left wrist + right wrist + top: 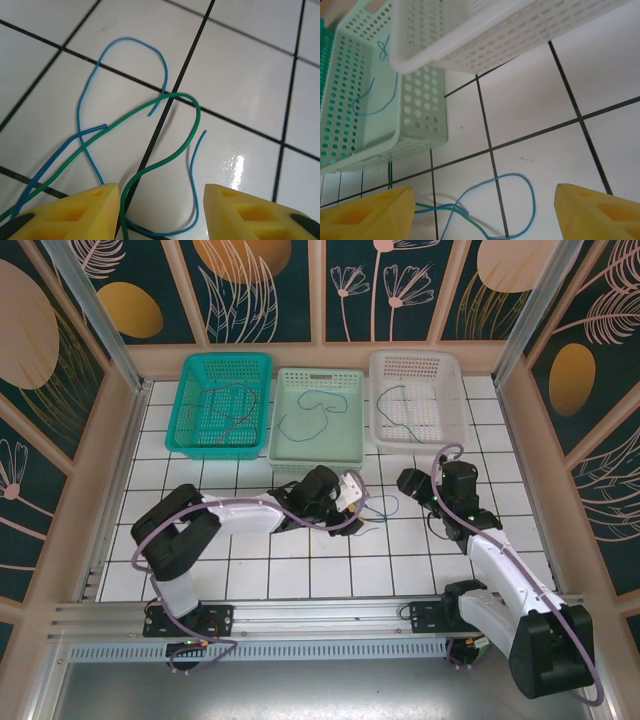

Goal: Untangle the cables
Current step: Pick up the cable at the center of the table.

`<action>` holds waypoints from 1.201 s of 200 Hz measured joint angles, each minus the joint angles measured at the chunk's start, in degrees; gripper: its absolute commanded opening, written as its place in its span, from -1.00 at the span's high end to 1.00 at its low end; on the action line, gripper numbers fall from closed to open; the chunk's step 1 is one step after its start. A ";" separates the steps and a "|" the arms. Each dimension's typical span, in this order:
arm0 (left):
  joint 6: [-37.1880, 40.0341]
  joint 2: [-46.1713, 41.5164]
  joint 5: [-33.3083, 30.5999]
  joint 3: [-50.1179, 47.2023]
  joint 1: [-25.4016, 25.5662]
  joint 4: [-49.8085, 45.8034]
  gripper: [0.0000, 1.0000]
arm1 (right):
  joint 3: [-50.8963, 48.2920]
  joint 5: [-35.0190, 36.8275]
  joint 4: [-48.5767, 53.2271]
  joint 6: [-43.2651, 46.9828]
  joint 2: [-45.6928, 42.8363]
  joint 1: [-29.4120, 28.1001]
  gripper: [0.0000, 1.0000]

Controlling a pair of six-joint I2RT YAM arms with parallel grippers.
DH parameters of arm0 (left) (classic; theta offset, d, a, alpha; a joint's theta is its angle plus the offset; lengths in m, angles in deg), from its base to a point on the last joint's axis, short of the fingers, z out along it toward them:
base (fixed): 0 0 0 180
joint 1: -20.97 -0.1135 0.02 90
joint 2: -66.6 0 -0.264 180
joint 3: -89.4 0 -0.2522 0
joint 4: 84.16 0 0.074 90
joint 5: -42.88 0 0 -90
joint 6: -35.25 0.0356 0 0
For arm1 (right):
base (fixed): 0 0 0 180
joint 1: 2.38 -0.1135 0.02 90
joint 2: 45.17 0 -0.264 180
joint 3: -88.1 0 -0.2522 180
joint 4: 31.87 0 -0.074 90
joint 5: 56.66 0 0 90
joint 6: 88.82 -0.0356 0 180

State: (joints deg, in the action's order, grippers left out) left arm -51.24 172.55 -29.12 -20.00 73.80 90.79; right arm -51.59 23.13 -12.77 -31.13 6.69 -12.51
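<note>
Yellow fingers [85, 210] of the left gripper [162, 205] stand apart with nothing pinched, low over the white counter [250, 75]. Between them run 2 cables [378, 505], the green cable [175, 94] and the blue cable [129, 39], crossing and looping away straight ahead. Wide open too is the right gripper [485, 210], with the blue cable looped on the counter in front of it. I think the left arm is nearer for a grab.

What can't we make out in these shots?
Left wrist view: green cable and blue cable pass behind a yellow finger and off the bottom edge, so their ends are cut off.
Right wrist view: blue loop is cut by the bottom edge.
Top view: loose cables are too thin to trace crossings.
</note>
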 measured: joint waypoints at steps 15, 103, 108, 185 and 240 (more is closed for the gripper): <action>0.85 1.51 0.00 1.22 0.13 -1.09 0.10 | -0.50 -0.42 0.37 -0.02 -0.81 0.61 -0.49; 2.10 7.82 1.36 5.99 1.18 -2.91 0.26 | -0.92 -0.83 1.20 0.00 -1.22 1.68 -0.52; 2.12 7.87 1.36 6.08 1.18 -2.86 0.27 | -0.92 -0.83 1.20 0.00 -1.27 1.75 -0.52; 2.05 7.56 -0.42 6.21 1.18 -2.97 0.19 | -0.98 -0.85 1.33 -0.02 -1.95 2.23 -0.52; 1.79 3.02 -1.53 5.07 1.18 -2.73 0.19 | -2.08 -1.90 1.38 0.00 -1.66 2.27 -0.50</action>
State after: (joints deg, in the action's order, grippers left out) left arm -49.45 175.57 -30.65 -14.93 74.98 88.06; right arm -53.67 21.23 -11.39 -31.13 5.03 -10.24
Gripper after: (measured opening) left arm 0.404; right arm 0.749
